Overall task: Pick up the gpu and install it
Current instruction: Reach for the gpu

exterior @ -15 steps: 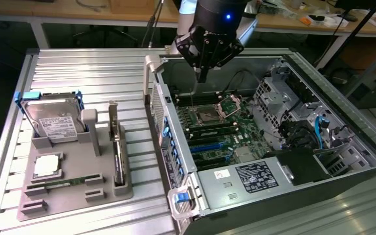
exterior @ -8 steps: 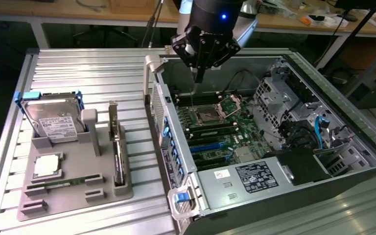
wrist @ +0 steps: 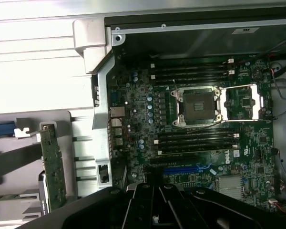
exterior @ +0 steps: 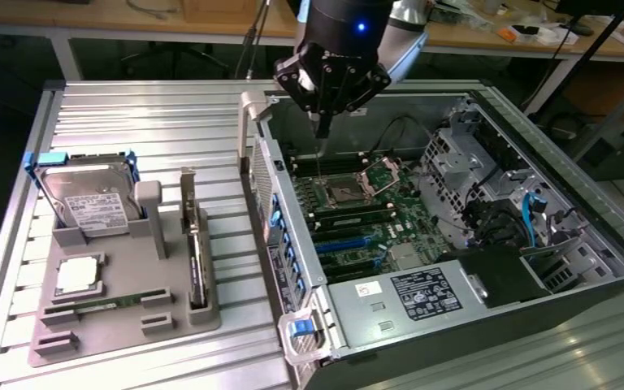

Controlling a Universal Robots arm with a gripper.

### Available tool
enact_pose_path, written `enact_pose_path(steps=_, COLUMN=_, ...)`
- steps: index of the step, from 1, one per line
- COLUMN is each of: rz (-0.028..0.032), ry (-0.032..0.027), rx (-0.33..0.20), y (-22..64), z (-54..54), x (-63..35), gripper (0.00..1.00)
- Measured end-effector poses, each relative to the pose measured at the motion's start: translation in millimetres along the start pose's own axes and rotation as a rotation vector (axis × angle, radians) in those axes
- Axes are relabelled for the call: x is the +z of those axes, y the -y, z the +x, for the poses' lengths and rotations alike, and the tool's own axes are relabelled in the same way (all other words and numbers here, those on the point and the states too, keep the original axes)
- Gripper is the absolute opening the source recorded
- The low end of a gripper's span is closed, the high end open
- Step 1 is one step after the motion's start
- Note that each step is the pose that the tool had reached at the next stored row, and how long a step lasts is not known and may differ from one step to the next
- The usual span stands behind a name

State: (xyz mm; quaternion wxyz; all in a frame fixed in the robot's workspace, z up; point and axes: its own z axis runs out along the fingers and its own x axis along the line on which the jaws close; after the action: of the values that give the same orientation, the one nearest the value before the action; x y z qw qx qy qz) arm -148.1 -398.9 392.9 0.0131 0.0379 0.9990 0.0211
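Jaws clenched, empty | arm vertical above motherboard in open case | gpu upright in tray

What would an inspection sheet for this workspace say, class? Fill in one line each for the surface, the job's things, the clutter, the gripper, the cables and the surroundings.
Surface: ribbed metal table carrying a grey tray and an open PC case.
Job's things: gpu stands on edge in the tray, not gripped; motherboard lies exposed in the case.
Clutter: hard drive, CPU and RAM stick in the tray.
Gripper: gripper shut, empty, above the motherboard.
Cables: black leads and blue leads inside the case.
Surroundings: benches behind the table.
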Motion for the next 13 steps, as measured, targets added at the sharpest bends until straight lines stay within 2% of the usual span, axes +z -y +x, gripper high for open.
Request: enact_pose_path(steps=13, rz=0.0, ry=0.0, rx=0.0, y=1.3, z=17.7, x=-0.5, gripper=0.11)
